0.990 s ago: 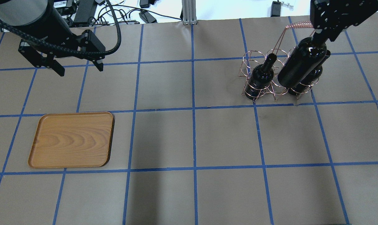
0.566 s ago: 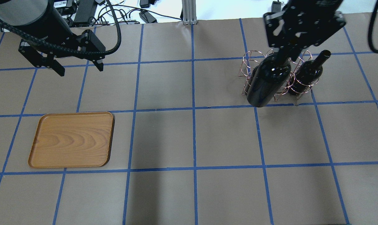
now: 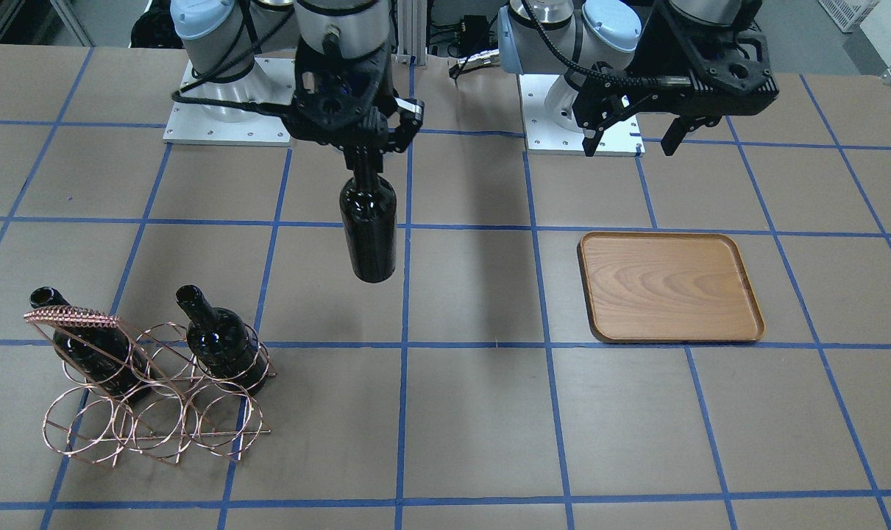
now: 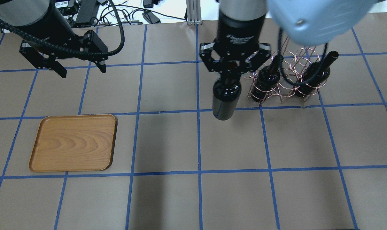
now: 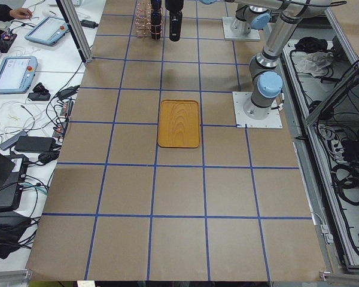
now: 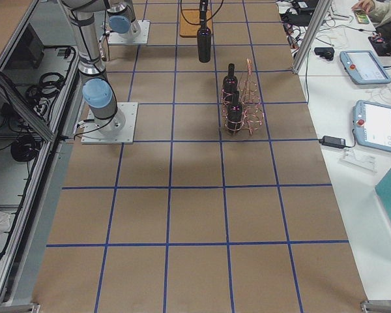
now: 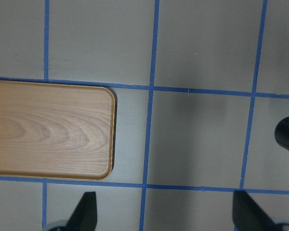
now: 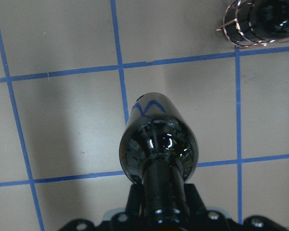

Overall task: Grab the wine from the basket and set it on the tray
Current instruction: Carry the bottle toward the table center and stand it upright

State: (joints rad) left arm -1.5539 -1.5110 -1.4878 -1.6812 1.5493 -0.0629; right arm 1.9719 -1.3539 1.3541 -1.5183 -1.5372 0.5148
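Observation:
My right gripper (image 4: pixel 230 67) is shut on the neck of a dark glossy wine bottle (image 4: pixel 224 100) that hangs upright above the table, left of the basket. The bottle also shows in the front view (image 3: pixel 369 235) and the right wrist view (image 8: pixel 159 142). The copper wire basket (image 3: pixel 70 318) holds two more bottles (image 4: pixel 267 80) (image 4: pixel 314 76). The wooden tray (image 4: pixel 73 142) lies empty at the front left, well apart from the held bottle. My left gripper (image 4: pixel 83 72) is open and empty, behind and above the tray (image 7: pixel 48 130).
The table is brown paper with a blue tape grid. Cables and boxes lie beyond the far edge (image 4: pixel 126 14). An aluminium post (image 4: pixel 193 12) stands at the back centre. Bare paper lies between the held bottle and the tray.
My right gripper has carried the bottle out of the basket and leftward, past the left bottle in the basket. The left arm has not moved.

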